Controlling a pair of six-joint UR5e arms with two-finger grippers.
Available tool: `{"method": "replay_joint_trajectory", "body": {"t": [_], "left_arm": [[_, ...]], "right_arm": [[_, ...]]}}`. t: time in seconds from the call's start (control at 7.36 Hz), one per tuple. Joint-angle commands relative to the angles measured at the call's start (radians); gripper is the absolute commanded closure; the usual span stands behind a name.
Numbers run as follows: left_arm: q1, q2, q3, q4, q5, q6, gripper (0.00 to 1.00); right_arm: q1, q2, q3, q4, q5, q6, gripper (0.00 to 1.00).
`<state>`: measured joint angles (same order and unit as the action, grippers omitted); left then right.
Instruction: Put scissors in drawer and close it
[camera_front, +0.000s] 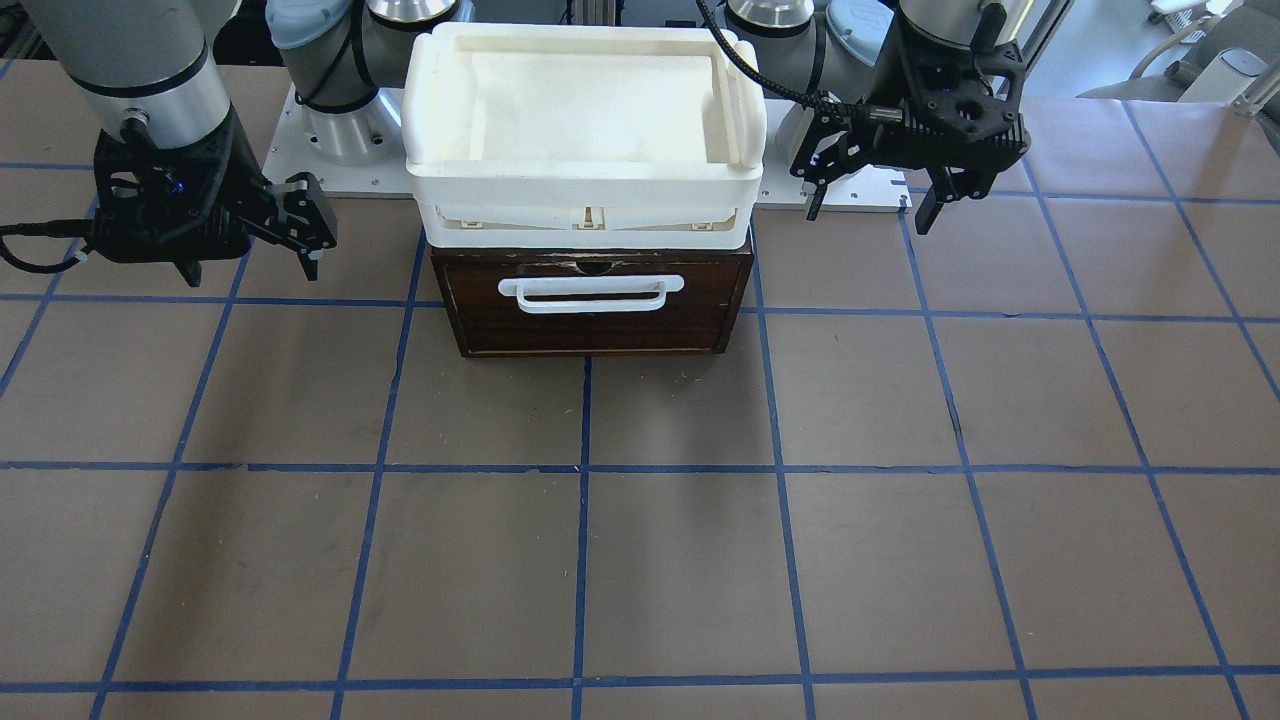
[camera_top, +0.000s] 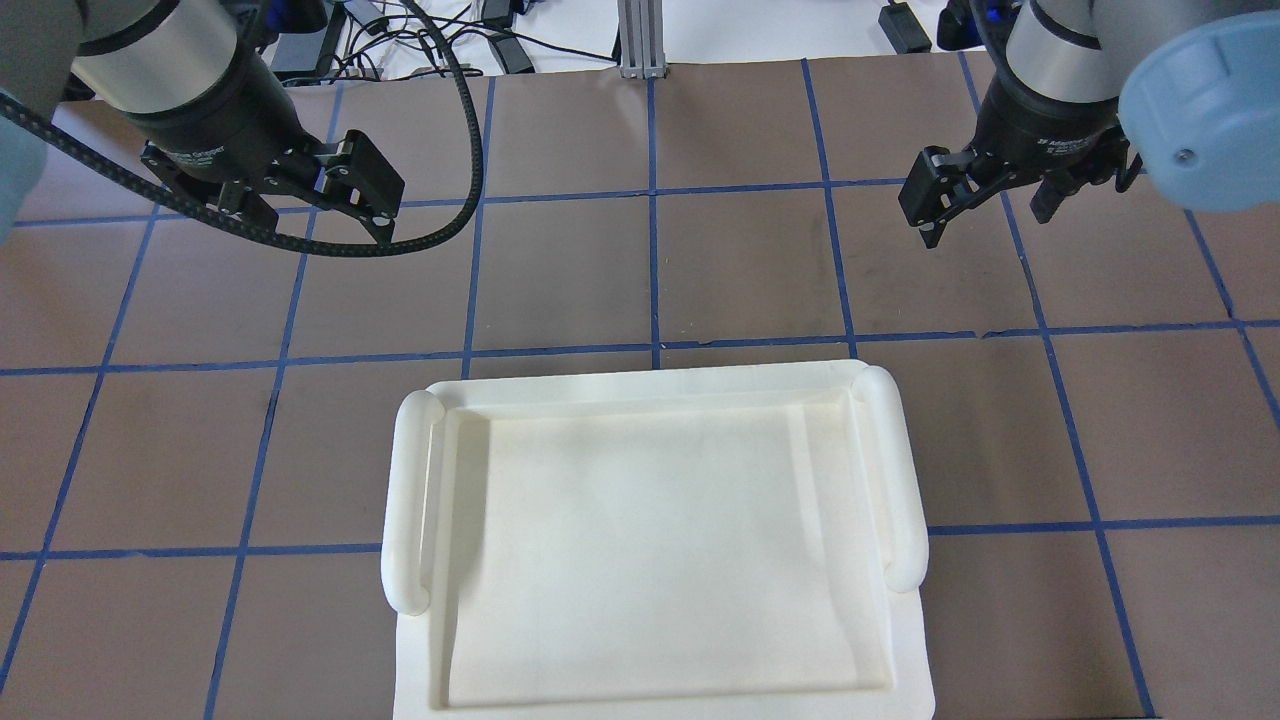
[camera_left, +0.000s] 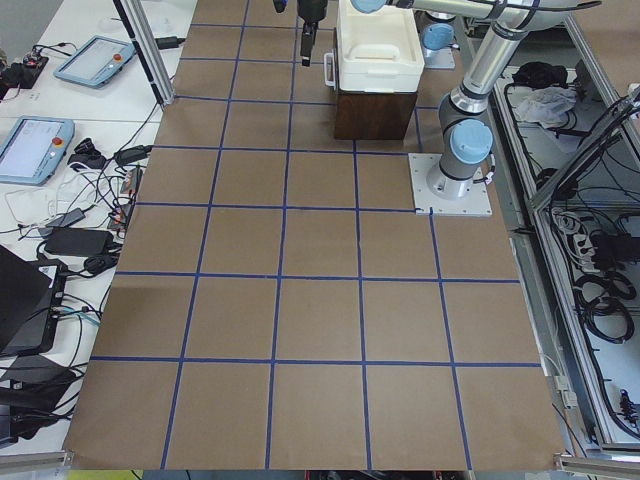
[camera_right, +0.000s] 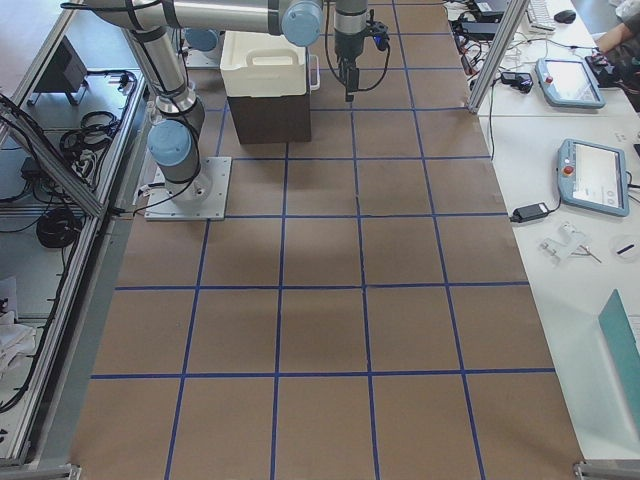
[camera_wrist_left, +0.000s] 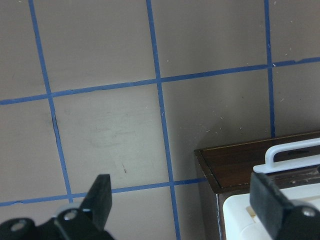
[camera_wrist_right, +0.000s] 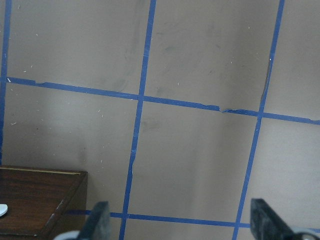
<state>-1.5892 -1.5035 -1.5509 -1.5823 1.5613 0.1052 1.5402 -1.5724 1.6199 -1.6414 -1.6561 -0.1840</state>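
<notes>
The dark brown wooden drawer (camera_front: 600, 335) with its white bar handle (camera_front: 590, 293) stands at the middle back of the table and looks pushed in. It also shows in the left wrist view (camera_wrist_left: 235, 162) and the right wrist view (camera_wrist_right: 35, 200). The scissors show in no view. My left gripper (camera_front: 870, 205) hangs open and empty beside the drawer unit; it also shows in the overhead view (camera_top: 305, 212) and its own wrist view (camera_wrist_left: 182, 197). My right gripper (camera_front: 250, 262) hangs open and empty on the other side (camera_top: 985, 210) (camera_wrist_right: 181, 217).
A white plastic tray (camera_front: 585, 190) sits on top of the drawer unit and hides it in the overhead view (camera_top: 410, 500). The brown table (camera_front: 640, 560) carries a blue tape grid. The arm bases stand behind the unit. Side benches hold tablets and cables.
</notes>
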Motion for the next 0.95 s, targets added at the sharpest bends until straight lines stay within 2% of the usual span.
{"method": "replay_joint_trajectory", "body": {"t": [0.0, 0.82], "left_arm": [[0.0, -0.001, -0.003, 0.002, -0.001, 0.007, 0.0], [0.009, 0.011, -0.018, 0.031, 0.0, -0.065, 0.0]], "right_arm": [[0.0, 0.0, 0.0, 0.0, -0.005, 0.0, 0.0], [0.0, 0.0, 0.002, -0.001, -0.005, 0.0, 0.0]]}}
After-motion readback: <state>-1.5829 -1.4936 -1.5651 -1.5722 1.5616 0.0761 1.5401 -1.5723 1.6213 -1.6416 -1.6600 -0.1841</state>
